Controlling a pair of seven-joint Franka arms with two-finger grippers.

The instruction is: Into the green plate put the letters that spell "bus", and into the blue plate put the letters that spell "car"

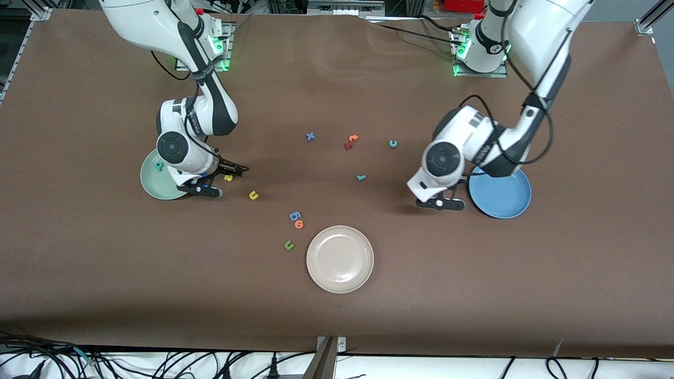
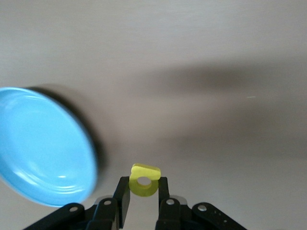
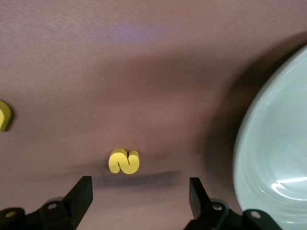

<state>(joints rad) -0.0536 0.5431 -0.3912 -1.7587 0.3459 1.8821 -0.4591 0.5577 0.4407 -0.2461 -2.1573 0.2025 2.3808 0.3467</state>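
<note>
"b" (image 1: 159, 166) in green plate (image 1: 152, 184) | "2" (image 1: 228, 178) beside it | "u" (image 1: 254, 195) nearer camera

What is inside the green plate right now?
A teal letter lies in the green plate. The right arm covers part of the plate, so anything under it cannot be seen.

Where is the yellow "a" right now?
The yellow "a" is pinched in the left gripper, which is up in the air beside the blue plate at the left arm's end of the table; only the left wrist view shows it.
</note>
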